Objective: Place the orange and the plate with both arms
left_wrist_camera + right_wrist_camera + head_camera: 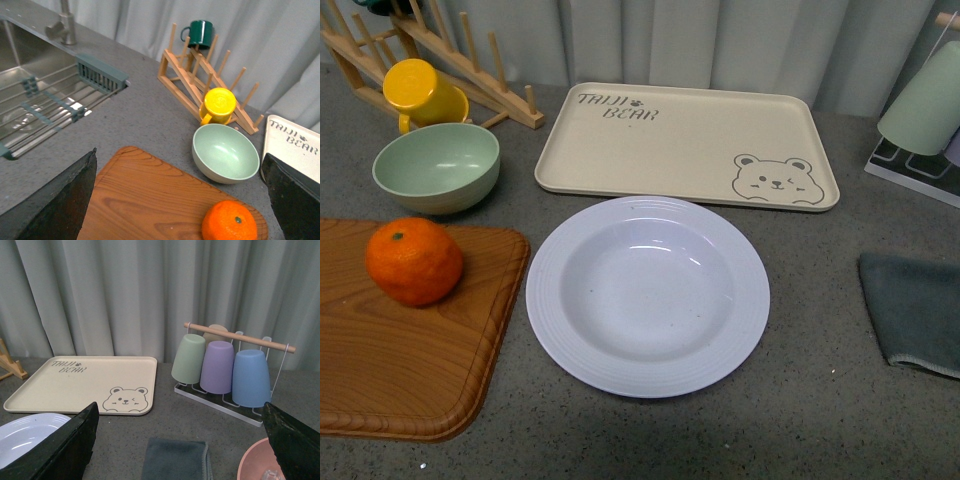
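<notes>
The orange (414,260) rests on a wooden cutting board (410,370) at the left; the left wrist view shows the orange (229,221) between my spread fingers. The white plate (648,294) lies empty on the grey counter in the middle, and its edge (20,437) shows in the right wrist view. My left gripper (182,200) hangs open above the board, holding nothing. My right gripper (182,440) is open above a grey cloth (175,459). Neither arm appears in the front view.
A beige bear tray (685,145) lies behind the plate. A pale green bowl (437,166), a yellow cup (420,92) and a wooden rack (440,60) stand back left. A cup rack (225,367) and pink bowl (260,462) are at the right. A sink (35,95) lies further left.
</notes>
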